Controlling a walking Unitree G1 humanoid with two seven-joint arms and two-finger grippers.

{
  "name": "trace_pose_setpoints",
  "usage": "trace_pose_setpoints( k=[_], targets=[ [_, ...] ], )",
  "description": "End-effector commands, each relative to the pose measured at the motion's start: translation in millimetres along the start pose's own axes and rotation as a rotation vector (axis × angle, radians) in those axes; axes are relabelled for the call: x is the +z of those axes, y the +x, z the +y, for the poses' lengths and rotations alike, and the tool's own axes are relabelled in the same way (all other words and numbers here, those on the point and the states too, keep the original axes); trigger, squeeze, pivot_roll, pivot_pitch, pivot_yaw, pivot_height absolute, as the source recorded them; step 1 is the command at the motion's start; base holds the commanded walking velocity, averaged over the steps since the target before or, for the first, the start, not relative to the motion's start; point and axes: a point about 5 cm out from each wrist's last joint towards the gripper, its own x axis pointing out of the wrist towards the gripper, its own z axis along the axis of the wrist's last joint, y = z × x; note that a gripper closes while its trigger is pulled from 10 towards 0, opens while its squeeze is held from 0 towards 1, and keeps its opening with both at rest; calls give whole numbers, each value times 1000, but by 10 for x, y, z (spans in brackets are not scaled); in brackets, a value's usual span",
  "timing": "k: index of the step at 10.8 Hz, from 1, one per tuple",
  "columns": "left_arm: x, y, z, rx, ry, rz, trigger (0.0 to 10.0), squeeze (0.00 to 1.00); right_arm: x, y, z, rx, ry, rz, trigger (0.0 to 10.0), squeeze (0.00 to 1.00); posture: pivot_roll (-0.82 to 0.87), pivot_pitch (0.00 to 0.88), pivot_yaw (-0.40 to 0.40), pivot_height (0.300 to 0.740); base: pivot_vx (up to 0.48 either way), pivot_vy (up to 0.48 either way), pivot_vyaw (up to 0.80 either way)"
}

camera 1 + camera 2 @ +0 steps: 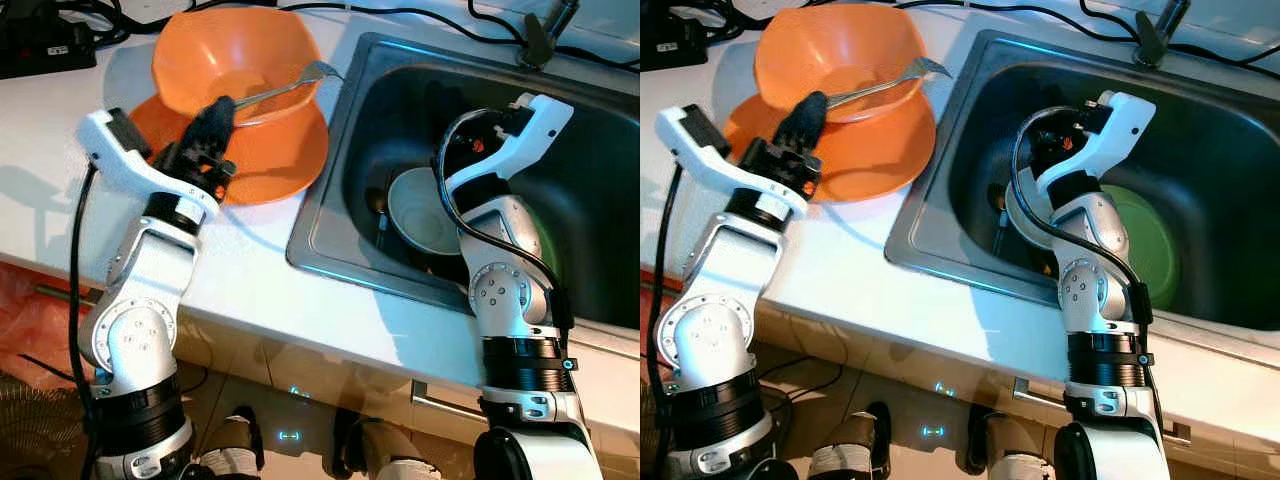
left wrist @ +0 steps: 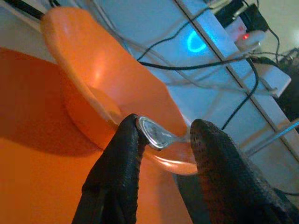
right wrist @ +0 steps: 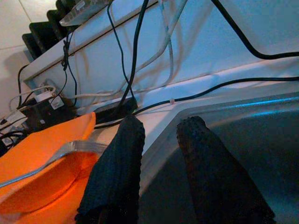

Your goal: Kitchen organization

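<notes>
Between the left gripper's (image 2: 163, 154) narrowly parted fingers lay the fork (image 1: 285, 88) handle's end, its tines resting across the orange bowl (image 1: 235, 55) beyond. The right gripper (image 3: 159, 158), slightly open and empty, hovered above the sink (image 1: 345, 235), where dishes apparently awaited sorting.

Head views: bright, even light from above renders the white desk (image 1: 250, 290) nearly overexposed, with soft grey arm shadows at its left edge; the sink (image 1: 560, 200) basin stays dark, its near rim carrying cyan glare. Focus is sharp, and straight edges bow slightly toward the frame borders. Wrist views: dimmer and blue-tinted; the near black fingers (image 2: 117, 177) are soft, the far cables hazy, the orange bowl (image 2: 107, 88) showing a mild highlight.
</notes>
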Motion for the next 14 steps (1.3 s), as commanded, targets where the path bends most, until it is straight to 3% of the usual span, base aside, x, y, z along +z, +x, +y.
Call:
trace_pose_setpoints(
  k=[1,7,11,12,13,14],
  targets=[
    [-16,-1,65,45,-11,0,0,0,-39,-49,-51,-9,-10,24,10000,0,149,269,-74,740,0,0,0],
    [-16,5,75,55,-17,-14,0,0,-48,-55,-58,-8,-11,27,10000,0,147,264,-75,740,0,0,0],
    [79,1,-77,-47,-16,-82,392,0,-54,-46,-51,-3,-10,30,10000,0,148,261,-76,740,0,0,0],
    [71,0,-82,-51,-16,-79,3294,0,-55,-44,-50,-3,-10,30,10000,0,148,262,-77,740,0,0,0],
    [66,-1,-89,-56,-18,-79,10000,0,-54,-43,-50,-3,-11,30,10000,0,148,264,-77,740,0,0,0],
    [64,5,-113,-67,-18,-78,10000,0,-55,-42,-50,-2,-13,32,10000,0,147,265,-78,740,0,0,0]
  ],
)
